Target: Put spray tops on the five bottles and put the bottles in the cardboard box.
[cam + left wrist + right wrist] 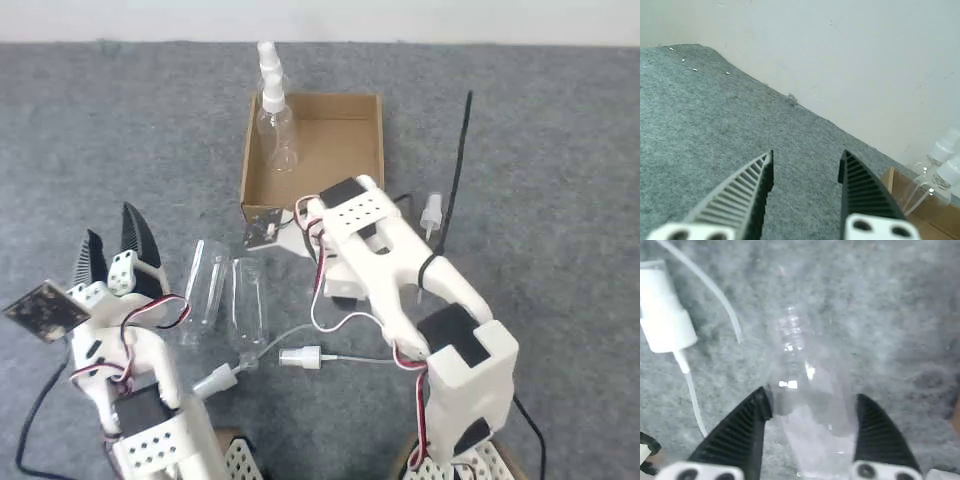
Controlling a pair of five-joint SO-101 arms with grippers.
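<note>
While the left gripper (805,160) is held aloft with jaws apart, the right gripper (812,395) is spread around a clear bottle (810,440) (lying flat). A spray top (666,315) is seen just ahead.

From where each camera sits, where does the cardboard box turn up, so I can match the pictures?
High view: the cardboard box sits top centre on the grey carpet.
Left wrist view: the box's corner lies beyond the left gripper, by the wall.
Right wrist view: aims down at a clear bottle and a loose spray top.
Shared landmark: the capped bottles standing in the box; carpet in all three.
</note>
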